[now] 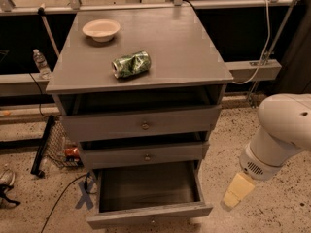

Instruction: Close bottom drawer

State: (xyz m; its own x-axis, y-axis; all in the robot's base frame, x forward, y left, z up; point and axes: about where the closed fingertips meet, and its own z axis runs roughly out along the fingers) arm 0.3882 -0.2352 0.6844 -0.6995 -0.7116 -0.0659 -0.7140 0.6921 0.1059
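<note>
The bottom drawer (148, 212) of the grey cabinet (141, 76) is pulled well out, and its empty box shows from above. Its narrow front panel runs along the lower edge of the view; the knob is barely visible. The middle drawer (146, 155) and the top drawer (143, 124) stand slightly out, each with a small round knob. My gripper (236, 191) hangs from the white arm (279, 135) at the lower right, to the right of the bottom drawer's front corner and apart from it.
A white bowl (101, 29) and a crushed green can (131, 64) lie on the cabinet top. A wire basket (58, 147) and cables lie on the floor at the left. A water bottle (41, 62) stands at the far left.
</note>
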